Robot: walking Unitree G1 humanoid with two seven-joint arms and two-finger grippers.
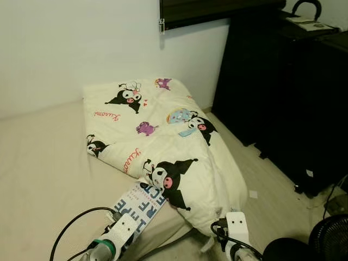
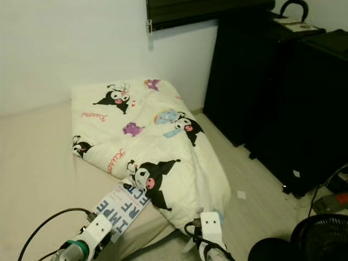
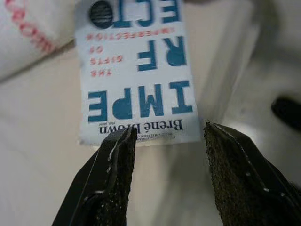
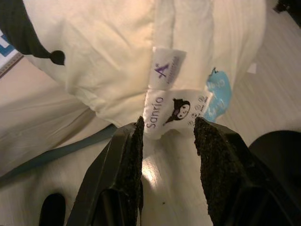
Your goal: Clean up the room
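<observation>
The left gripper (image 3: 164, 141) sits low over the bed (image 1: 38, 179), its jaws apart, with the near edge of a book (image 3: 138, 70) just beyond the tips and nothing between them. The book lies flat on the mattress near the bed's edge, its far end tucked under the duvet (image 1: 163, 130).

The right gripper (image 4: 167, 129) hangs at the duvet's lower corner, where it spills over the bed's edge towards the floor (image 1: 272, 179). Its jaws stand apart, with the white care label (image 4: 174, 110) lying between the tips; whether they touch it cannot be told. A blue tag (image 4: 217, 96) hangs just beside the label.

The cream duvet, printed with cartoon figures, lies folded across the bed. A dark cabinet (image 1: 283, 92) stands beyond the floor strip, against the white wall (image 1: 81, 43). A black fan (image 1: 331, 239) sits at the right.
</observation>
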